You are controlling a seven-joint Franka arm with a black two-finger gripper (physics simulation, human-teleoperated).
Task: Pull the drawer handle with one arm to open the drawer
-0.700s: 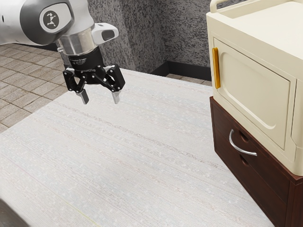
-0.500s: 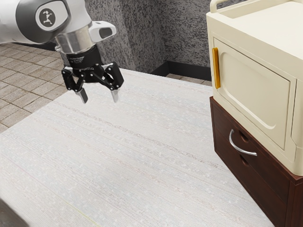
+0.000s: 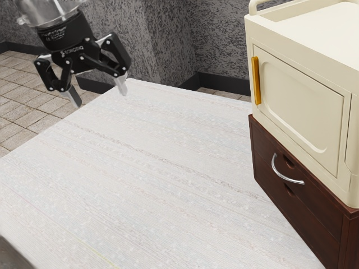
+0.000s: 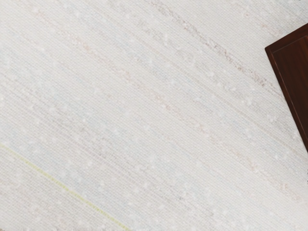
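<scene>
Up top, the exterior view cuts off the arm (image 3: 50, 11). Its black gripper (image 3: 100, 95) hangs with fingers spread wide, well apart from the shiny curved handle (image 3: 288, 179) on the brown drawer (image 3: 314, 199). The wrist view shows the pale table (image 4: 144, 115) and a cut-off brown corner (image 4: 291, 60); which side is hard to tell.

Tabletop (image 3: 168, 179): off-white, faint grey and beige streaks, one thin yellow-green line. Drawer unit (image 3: 314, 216): dark reddish-brown. Drawer handle (image 3: 286, 179): silver. Cabinet (image 3: 303, 106): cream; amber handle (image 3: 256, 81). Pincer (image 3: 100, 98): black, grey fingertips (image 3: 122, 86). Wall (image 3: 219, 47): mottled grey.
</scene>
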